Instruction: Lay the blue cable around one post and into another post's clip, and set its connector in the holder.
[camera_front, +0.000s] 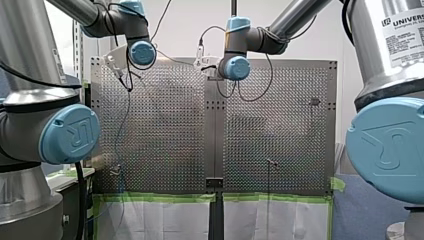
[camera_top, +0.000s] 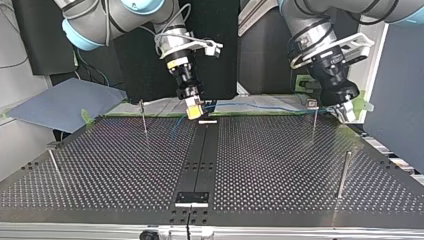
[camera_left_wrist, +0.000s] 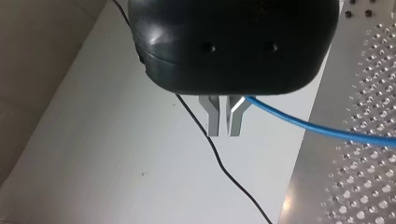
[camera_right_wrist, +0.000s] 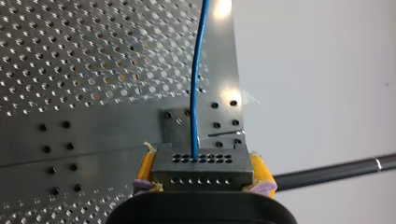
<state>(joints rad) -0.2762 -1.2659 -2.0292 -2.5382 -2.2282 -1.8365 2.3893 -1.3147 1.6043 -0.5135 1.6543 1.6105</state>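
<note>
Yellow-padded, my right gripper (camera_right_wrist: 203, 164) is closed across the ends of the dark rectangular connector block (camera_right_wrist: 201, 173), whose rows of small holes face away from the wrist. The thin blue cable (camera_right_wrist: 198, 84) leaves its face and runs out over the perforated metal table (camera_right_wrist: 70, 56). Just beyond the connector, on the table's dark centre strip by its edge, sits a small screwed plate (camera_right_wrist: 176, 125), which I take for the holder. Farther along that same edge, my left gripper (camera_left_wrist: 225, 119) has its metal fingers drawn almost together, apparently nipping the cable, beside the thin post topped with a clip (camera_top: 313, 112). A second slim post (camera_top: 143, 117) stands beyond the centre strip. To route well, I judge the left arm should keep gentle tension and lower the cable squarely into the clip, while the right holds the connector level and avoids tugging the cable from it.
</note>
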